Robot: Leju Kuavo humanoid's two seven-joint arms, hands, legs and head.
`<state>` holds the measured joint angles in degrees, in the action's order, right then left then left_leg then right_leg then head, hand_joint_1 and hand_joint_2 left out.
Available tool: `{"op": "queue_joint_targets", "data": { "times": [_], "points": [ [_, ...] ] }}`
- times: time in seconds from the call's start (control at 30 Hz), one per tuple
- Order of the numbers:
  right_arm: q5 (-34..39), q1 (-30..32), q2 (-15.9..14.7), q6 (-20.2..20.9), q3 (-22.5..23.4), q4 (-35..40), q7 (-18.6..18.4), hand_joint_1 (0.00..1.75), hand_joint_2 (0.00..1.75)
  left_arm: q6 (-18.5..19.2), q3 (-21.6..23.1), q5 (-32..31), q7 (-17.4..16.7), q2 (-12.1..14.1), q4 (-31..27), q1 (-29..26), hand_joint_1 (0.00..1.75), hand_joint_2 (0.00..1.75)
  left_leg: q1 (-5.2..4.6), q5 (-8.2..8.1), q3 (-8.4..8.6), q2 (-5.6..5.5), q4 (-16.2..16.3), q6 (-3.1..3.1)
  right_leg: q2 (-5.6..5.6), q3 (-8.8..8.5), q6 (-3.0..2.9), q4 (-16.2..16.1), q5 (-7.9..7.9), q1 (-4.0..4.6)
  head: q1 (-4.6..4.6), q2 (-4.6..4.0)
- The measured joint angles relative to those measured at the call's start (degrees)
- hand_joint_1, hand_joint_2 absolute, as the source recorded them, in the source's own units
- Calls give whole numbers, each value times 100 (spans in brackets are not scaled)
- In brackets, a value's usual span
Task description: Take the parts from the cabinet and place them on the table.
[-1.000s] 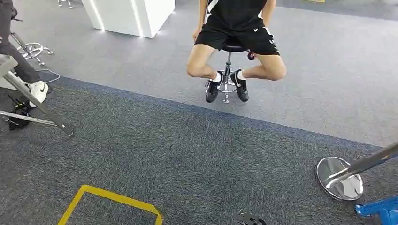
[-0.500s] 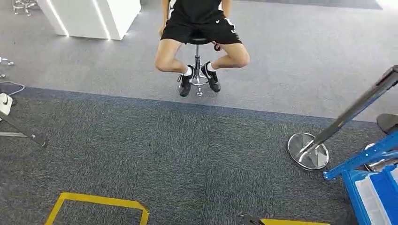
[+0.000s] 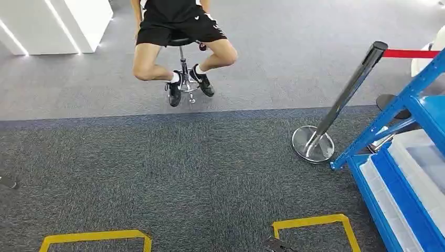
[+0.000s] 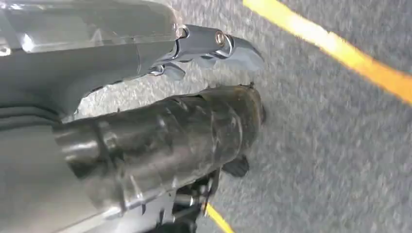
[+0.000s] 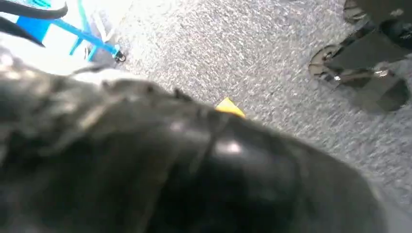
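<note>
The left hand [image 4: 160,141] is hung over the grey carpet [image 3: 173,173], and it cannot be told if anything is held. The same is true of the blurred right hand [image 5: 145,165]. The blue cabinet [image 3: 409,173] with its pale trays [image 3: 420,163] is seen nearby. No parts seem taken yet, so nearly all the work is left.

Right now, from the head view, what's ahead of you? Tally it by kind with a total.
Yellow tape squares: 2
Seated person: 1
Stool: 1
Barrier post: 1
Blue cabinet: 1
White plinth: 1
Total: 7
</note>
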<state>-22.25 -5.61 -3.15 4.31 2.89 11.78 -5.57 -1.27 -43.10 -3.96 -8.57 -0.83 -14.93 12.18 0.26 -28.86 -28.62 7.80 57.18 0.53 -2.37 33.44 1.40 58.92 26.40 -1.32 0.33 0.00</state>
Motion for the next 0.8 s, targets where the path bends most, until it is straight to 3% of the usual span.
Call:
{"op": "queue_joint_targets", "data": {
  "times": [0.03,0.07,0.1,0.17,0.2,0.23,0.27,0.33,0.37,0.4,0.43,0.5,0.53,0.57,0.6,0.67,0.7,0.73,0.8],
  "points": [
    [7,5,-7,4,11,-2,-2,0,0,6,9,20,-2,-11,0,8,0,0,49,-58,-28,-123,41,-56,59,-12,-68,-50,-41,-50,-5,0],
    [9,4,-7,37,15,-2,-11,0,0,9,13,30,0,-11,0,7,0,0,67,-196,-76,-448,196,-70,99,-4,-110,-62,-59,-37,-2,0],
    [11,-16,-7,55,20,0,-15,0,0,20,17,37,0,-13,0,-2,0,175,72,-426,-224,-628,535,-61,149,19,-155,-61,-78,-25,-5,0],
    [13,-41,-7,72,28,-2,-15,0,0,20,31,46,0,-11,0,-33,0,175,69,-862,-679,-739,1485,-52,292,68,-202,-57,-104,26,-2,0],
    [15,-38,-7,68,33,-2,-15,0,0,20,37,61,-4,-13,0,-46,0,175,67,-931,-848,-742,1811,-36,369,88,-210,-45,-110,54,-2,0],
    [17,-29,-7,70,37,-2,-22,0,0,20,39,81,-11,-13,2,-54,0,175,64,-842,-884,-745,1847,-12,445,99,-212,-28,-111,71,-2,0],
    [22,-22,-7,70,39,-2,-28,0,0,22,44,83,-20,-13,2,-59,0,175,60,-644,-793,-754,1628,17,515,102,-212,-13,-111,85,-2,0],
    [35,-25,-7,70,46,-2,-35,0,0,24,66,101,-28,-11,2,-57,0,175,42,-96,-354,-869,668,86,667,100,-207,20,-114,93,-2,0],
    [37,-24,-4,70,46,-2,-35,0,0,24,81,120,-33,-2,2,-61,0,175,37,13,-194,-1127,267,124,720,116,-197,25,-120,80,-2,0],
    [39,-43,0,72,48,-2,-39,0,0,24,90,146,-35,9,2,-62,0,175,39,-13,-171,-1214,141,124,780,145,-158,68,-133,111,0,0],
    [46,-39,0,79,48,-2,-48,0,0,24,92,160,-37,9,2,-57,0,175,16,-4,-179,-1149,165,112,823,176,-117,48,-160,84,-5,0],
    [50,-6,-4,92,61,-2,-61,0,0,24,114,181,-48,9,2,-52,0,175,-17,18,-171,-1069,150,152,931,189,-43,4,-204,51,-2,0],
    [52,6,-4,96,68,-7,-61,0,0,24,129,190,-50,7,2,-46,0,0,42,96,-135,-1002,40,210,932,206,-9,12,-214,73,2,0],
    [52,12,-4,103,68,-7,-61,0,0,24,138,197,-55,7,2,-43,0,0,32,144,-109,-911,-19,240,631,252,-19,114,-119,75,0,0],
    [52,4,-4,100,68,-4,-68,0,0,26,140,203,-52,7,2,-52,0,0,24,170,-111,-855,-43,286,404,377,7,375,97,82,15,0],
    [52,-27,-4,100,72,-4,-68,0,0,26,142,219,-55,9,2,-78,0,0,1,172,-146,-695,-38,292,303,773,68,1224,534,54,13,0],
    [52,-23,-4,100,74,-4,-68,0,0,17,144,223,-55,11,2,-81,0,0,-3,170,-158,-621,-35,292,293,931,92,1570,647,37,15,0],
    [52,-9,-4,100,74,-4,-68,0,0,17,151,227,-55,13,2,-78,0,0,-3,166,-163,-551,-31,287,281,980,117,1698,631,15,11,0],
    [52,10,-11,100,79,-7,-68,0,0,17,166,240,-55,11,2,-74,0,0,6,148,-157,-441,-18,261,237,715,150,1234,309,-20,13,0]
  ]
}}
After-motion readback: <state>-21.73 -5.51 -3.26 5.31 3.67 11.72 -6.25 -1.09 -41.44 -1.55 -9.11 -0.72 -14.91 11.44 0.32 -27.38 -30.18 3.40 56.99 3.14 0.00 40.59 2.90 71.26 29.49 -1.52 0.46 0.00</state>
